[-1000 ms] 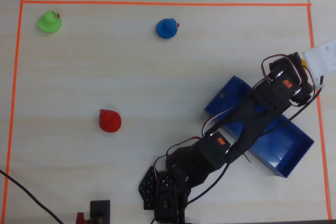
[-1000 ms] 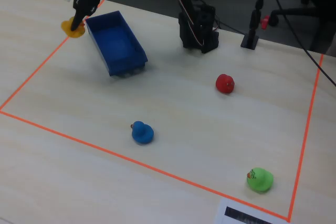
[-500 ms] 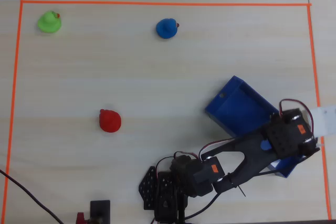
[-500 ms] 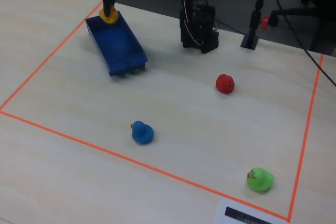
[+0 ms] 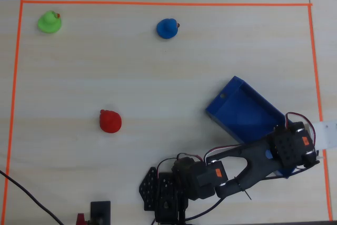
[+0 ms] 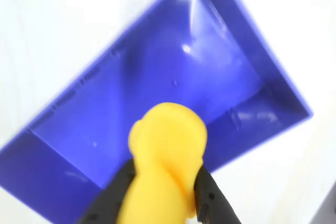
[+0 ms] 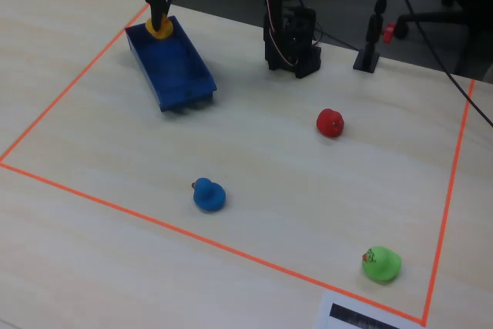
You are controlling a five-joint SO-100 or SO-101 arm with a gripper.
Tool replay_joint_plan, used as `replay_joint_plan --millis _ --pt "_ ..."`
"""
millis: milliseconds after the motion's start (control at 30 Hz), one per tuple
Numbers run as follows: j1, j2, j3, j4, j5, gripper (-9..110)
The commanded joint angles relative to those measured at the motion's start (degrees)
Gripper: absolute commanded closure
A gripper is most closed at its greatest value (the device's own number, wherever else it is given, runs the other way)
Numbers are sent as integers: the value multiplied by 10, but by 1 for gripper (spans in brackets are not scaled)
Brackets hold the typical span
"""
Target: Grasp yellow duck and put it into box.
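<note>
Gripping yellow duck point(image 6: 167, 150) between closed gripper point(image 6: 163, 198) fingers, hanging over box point(image 6: 157, 72) interior. Hiding duck under arm in overhead view; showing it at box's point(image 7: 173, 67) far end in fixed view.

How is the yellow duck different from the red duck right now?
The yellow duck is pinched in the gripper over one end of the blue box; the red duck sits free on the table, well away from the box. One is yellow-orange, the other red. In the overhead view the arm hides the yellow duck, while the red duck shows in full. Both are small rounded toys.
</note>
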Motion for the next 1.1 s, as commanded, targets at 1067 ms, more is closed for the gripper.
replay_joint_plan --millis 1067 --pt "-695 499 484 -151 -4 101"
